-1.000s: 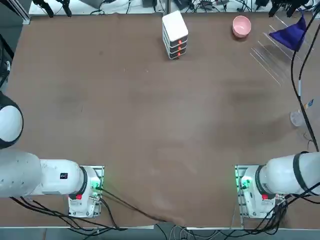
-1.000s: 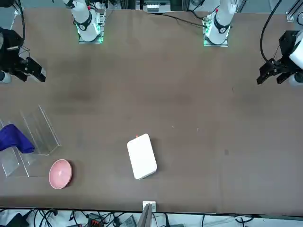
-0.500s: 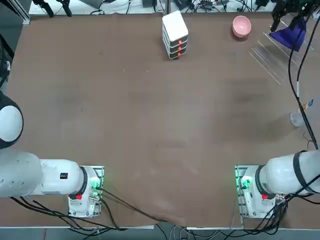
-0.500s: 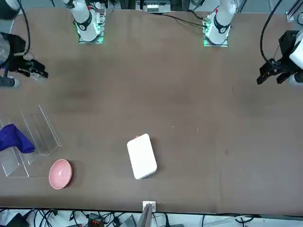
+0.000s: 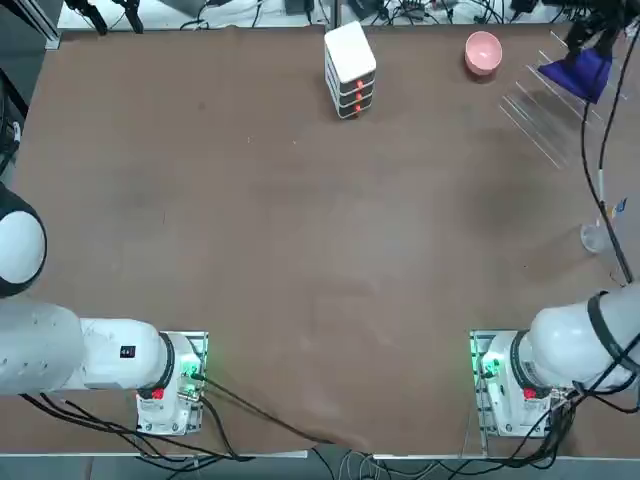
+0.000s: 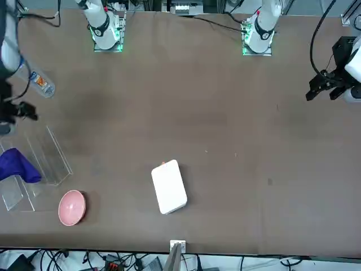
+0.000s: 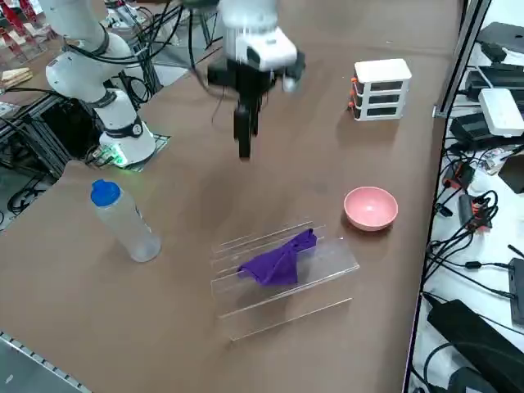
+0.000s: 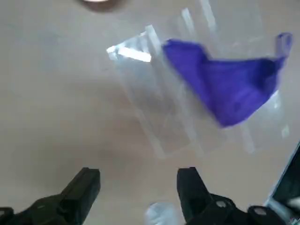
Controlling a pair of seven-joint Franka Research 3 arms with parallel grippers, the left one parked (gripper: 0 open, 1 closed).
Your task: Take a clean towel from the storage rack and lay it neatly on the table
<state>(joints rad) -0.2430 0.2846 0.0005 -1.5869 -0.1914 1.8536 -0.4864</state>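
Right wrist view: the right gripper's (image 8: pixel 136 190) fingers (image 8: pixel 82 187) hang wide apart and empty above the bench (image 8: pixel 56 117), the purple towel (image 8: pixel 229 86) draped over the clear storage rack (image 8: pixel 159 117) just ahead.

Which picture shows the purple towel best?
The right side view: the whole towel shows draped on the storage rack. The right wrist view shows it large but blurred; the top and front views catch it only at the edge.
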